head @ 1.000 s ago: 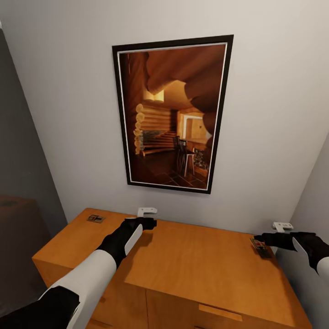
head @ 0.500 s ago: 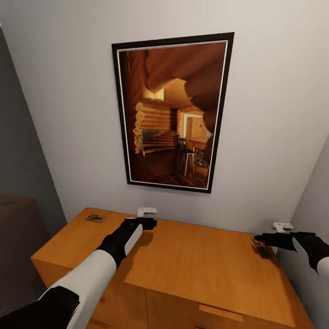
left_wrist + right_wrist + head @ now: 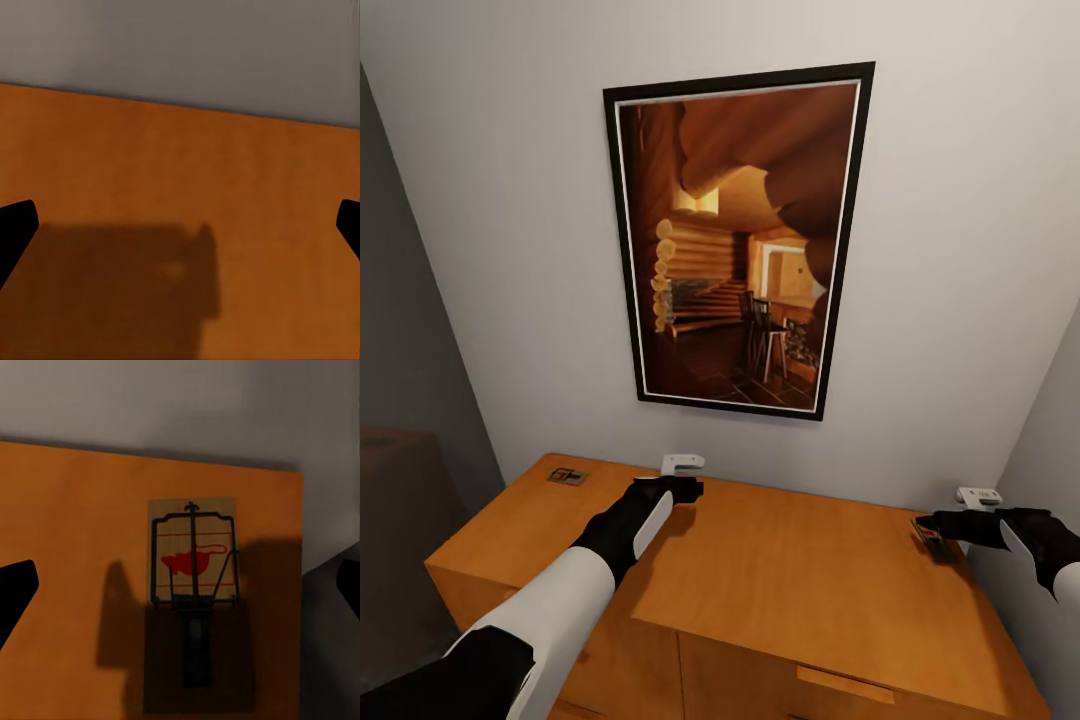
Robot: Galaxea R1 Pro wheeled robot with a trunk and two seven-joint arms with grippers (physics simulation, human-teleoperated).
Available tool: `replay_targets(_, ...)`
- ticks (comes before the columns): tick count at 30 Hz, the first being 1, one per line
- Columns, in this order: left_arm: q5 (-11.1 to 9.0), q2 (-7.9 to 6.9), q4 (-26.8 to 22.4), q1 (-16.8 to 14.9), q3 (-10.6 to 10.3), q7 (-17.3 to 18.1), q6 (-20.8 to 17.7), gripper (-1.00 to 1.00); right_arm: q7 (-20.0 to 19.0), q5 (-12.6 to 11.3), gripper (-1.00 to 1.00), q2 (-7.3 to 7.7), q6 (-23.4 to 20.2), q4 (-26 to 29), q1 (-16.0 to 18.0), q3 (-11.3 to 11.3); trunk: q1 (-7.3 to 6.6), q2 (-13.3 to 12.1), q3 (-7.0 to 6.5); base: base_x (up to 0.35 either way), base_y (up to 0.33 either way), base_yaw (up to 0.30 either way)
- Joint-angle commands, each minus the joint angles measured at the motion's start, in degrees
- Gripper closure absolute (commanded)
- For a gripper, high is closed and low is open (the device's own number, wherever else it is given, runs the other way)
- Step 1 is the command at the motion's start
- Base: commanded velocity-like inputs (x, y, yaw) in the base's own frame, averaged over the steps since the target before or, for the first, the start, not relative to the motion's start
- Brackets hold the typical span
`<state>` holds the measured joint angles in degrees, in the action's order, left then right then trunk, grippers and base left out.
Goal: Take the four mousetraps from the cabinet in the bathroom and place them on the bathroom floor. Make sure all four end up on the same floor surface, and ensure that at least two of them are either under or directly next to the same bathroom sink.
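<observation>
The orange-brown cabinet (image 3: 800, 580) stands against the wall below me. One mousetrap (image 3: 568, 476) lies at its back left corner. A second mousetrap (image 3: 934, 537), a small wooden board with dark wire and a red mark (image 3: 193, 559), lies near the right end. My right gripper (image 3: 924, 522) hovers just over it, open, with a dark finger (image 3: 16, 585) far out on either side of the trap. My left gripper (image 3: 690, 490) is open above bare cabinet top (image 3: 180, 150) near the back edge, holding nothing. The bathroom floor and sink are out of view.
A large framed picture (image 3: 735, 245) hangs on the pale wall right behind the cabinet. A side wall (image 3: 1050, 470) closes in at the cabinet's right end. A dark low object (image 3: 400, 500) stands to the left.
The whole picture has shifted slightly, so the camera moved a little. Both arms hold nearly the same pose; the right gripper stays over the right mousetrap.
</observation>
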<state>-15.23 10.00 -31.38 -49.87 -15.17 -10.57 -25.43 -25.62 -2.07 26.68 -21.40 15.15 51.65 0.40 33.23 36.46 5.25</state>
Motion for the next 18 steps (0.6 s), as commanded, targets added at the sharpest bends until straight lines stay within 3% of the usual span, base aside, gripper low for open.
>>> replay_targets(1,-0.60,0.00,-0.06,-0.06,-0.24,-0.50,-0.20,-1.00,-0.13,-0.21,-1.00,0.04,-0.42,0.09,0.03,0.04,0.02,0.10,0.11,0.000,0.000,0.000)
replay_targets(6,-0.64,0.00,-0.08,-0.06,-0.35,-0.50,-0.23,-1.00,-0.13,-0.21,-1.00,0.04,-0.57,0.07,0.03,0.04,0.02,0.10,0.11,0.000,0.000,0.000)
replay_targets(18,-0.68,0.00,-0.05,-0.06,-0.49,-0.58,-0.23,-1.00,-0.05,-0.30,-1.00,-0.23,-0.70,-0.81,0.03,0.04,2.66,4.91,2.26,0.000,0.000,0.000)
